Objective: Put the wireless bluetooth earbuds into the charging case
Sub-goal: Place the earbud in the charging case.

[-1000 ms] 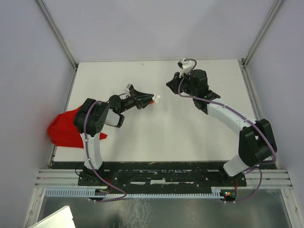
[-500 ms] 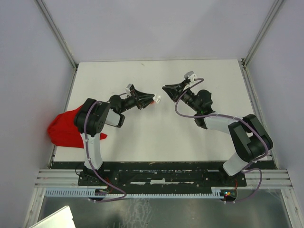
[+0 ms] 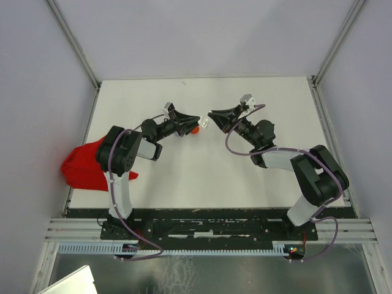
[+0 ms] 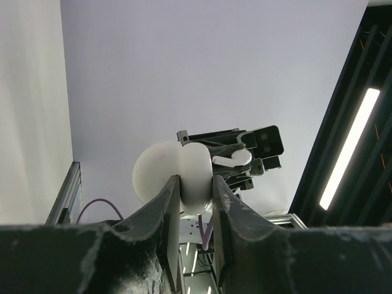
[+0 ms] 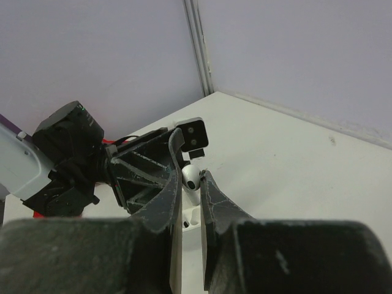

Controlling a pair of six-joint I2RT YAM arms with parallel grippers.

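Meeting in mid-air above the table (image 3: 202,177), case in one hand and earbud in the other.
My left gripper (image 4: 196,184) is clamping the white charging case (image 4: 195,174) across its rounded shell. I am judging it hard, light and slippery, so the pads belong on its widest middle. My right gripper (image 5: 190,165) is pinching one white earbud (image 5: 192,179) just beside the case. It is looking tiny, glossy and rigid, best gripped by the body with the stem left free.

White case (image 4: 195,184) (rounded) between 2 fingers (image 4: 169,211)
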